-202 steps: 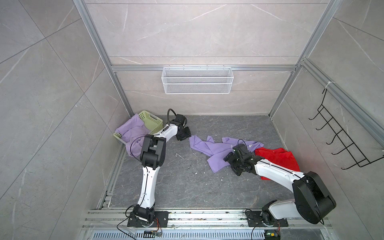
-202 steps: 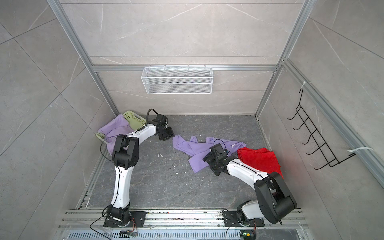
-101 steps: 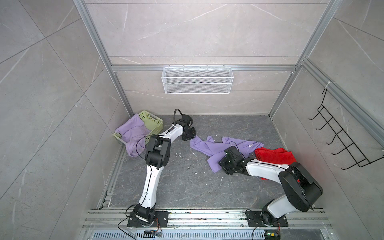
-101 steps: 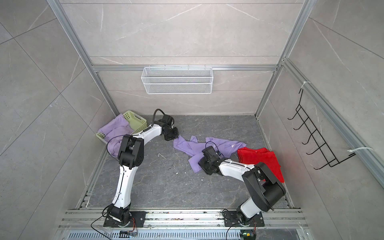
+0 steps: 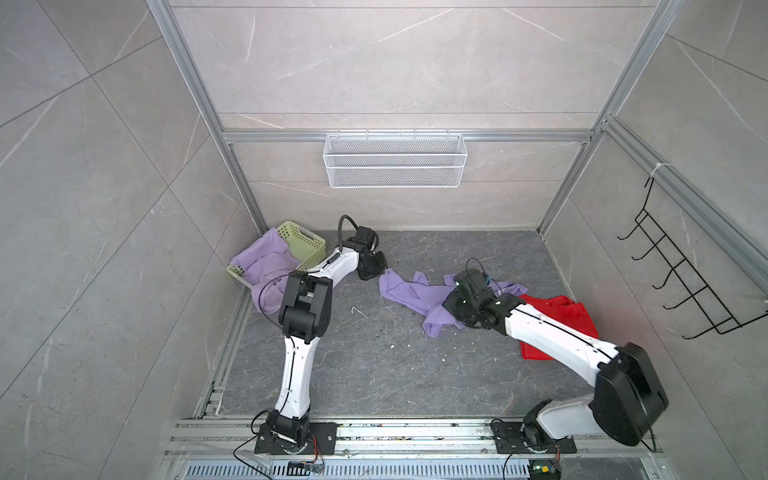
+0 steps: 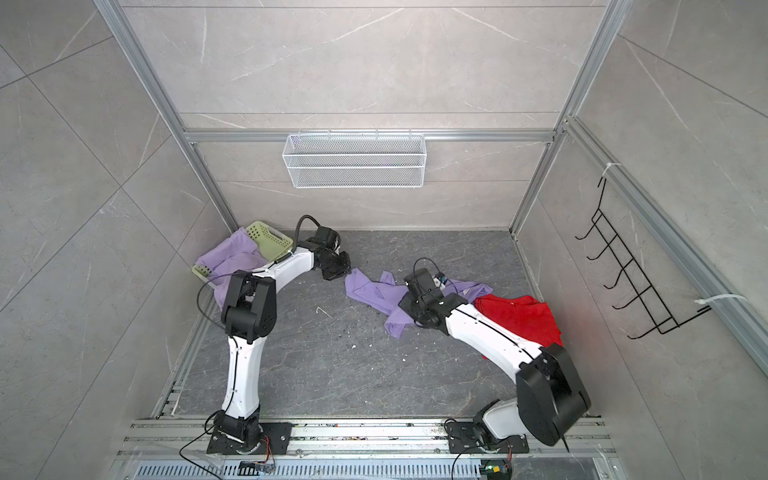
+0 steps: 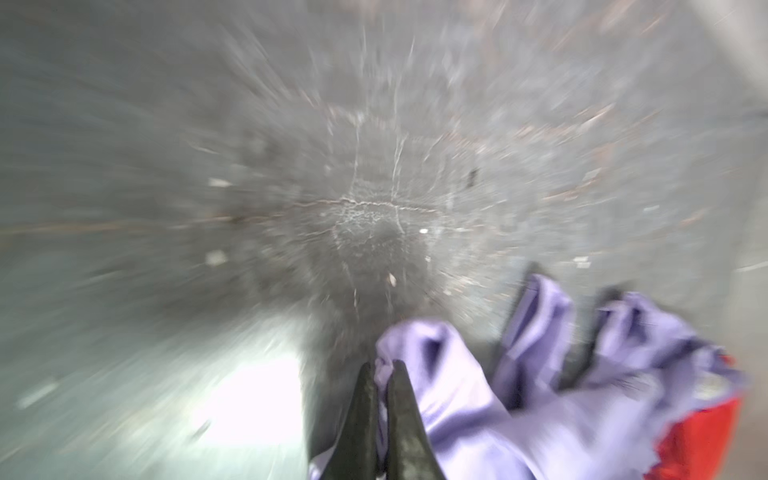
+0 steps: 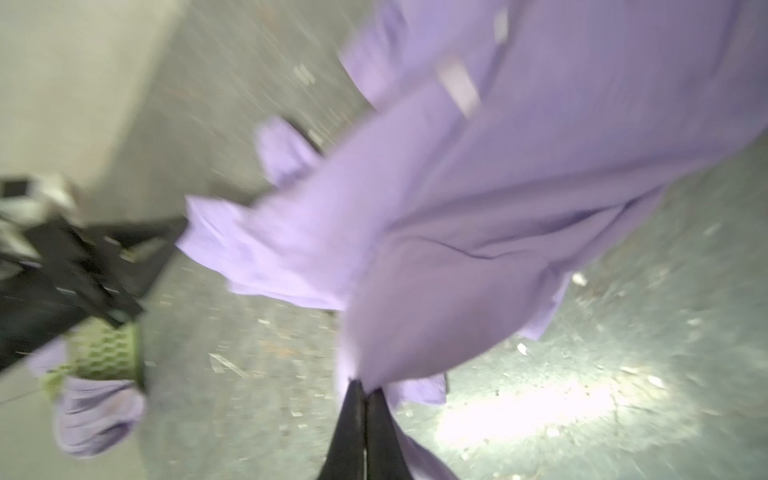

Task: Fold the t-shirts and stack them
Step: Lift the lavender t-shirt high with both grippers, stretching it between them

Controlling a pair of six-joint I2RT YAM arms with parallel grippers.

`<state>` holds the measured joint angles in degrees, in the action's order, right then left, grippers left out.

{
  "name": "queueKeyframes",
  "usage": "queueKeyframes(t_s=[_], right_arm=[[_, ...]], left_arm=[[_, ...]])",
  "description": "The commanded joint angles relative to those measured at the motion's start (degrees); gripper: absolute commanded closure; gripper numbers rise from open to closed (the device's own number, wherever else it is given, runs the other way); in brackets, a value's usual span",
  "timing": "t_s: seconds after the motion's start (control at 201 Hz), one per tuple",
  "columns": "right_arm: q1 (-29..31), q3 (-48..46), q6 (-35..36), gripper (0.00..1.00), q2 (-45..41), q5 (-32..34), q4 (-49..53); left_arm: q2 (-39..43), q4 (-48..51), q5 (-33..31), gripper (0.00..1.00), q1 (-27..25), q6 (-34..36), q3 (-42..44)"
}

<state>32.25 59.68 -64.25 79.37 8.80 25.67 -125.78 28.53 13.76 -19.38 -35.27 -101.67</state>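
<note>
The left pincer [image 7: 382,368] is clenched on a corner of the lilac t-shirt [image 5: 409,293]. We find the right pincer [image 8: 365,386] clamped on a fold of the same garment. In both top views the shirt lies crumpled on the grey floor [image 5: 374,365] between the two arms, its right end against a red cloth [image 5: 561,311]. A second lilac t-shirt [image 5: 266,266] hangs over the green basket [image 5: 307,243] in the rear left corner

Wrist views motion-blurred, lilac t-shirt [image 8: 498,187] smeared, red cloth [image 5: 561,308] partly under right arm [image 5: 552,338]
</note>
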Motion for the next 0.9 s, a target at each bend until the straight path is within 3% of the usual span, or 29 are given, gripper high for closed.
queueKeyframes(t_s=[0.0,0.209,0.478,0.722,0.891], right_arm=[[-2.16,7.86,8.57,1.0,-6.14,9.78,15.2],[-7.79,22.57,18.66,0.99,-9.47,14.08,21.61],[-8.69,40.11,32.0,0.98,-9.15,17.7,22.14],[-8.82,49.1,37.29,0.97,-9.25,16.89,19.28],[-9.25,51.31,40.77,0.96,-4.62,14.59,11.72]], left_arm=[[12.47,-4.91,-0.75,1.0,5.54,-1.45,2.02],[25.45,-3.46,-6.3,1.0,10.91,5.64,4.05],[41.31,-0.71,-14.08,1.0,11.47,15.25,5.99],[54.04,1.0,-19.58,1.0,11.46,16.7,10.41],[54.2,-2.49,-18.46,1.0,11.47,15.7,13.35]])
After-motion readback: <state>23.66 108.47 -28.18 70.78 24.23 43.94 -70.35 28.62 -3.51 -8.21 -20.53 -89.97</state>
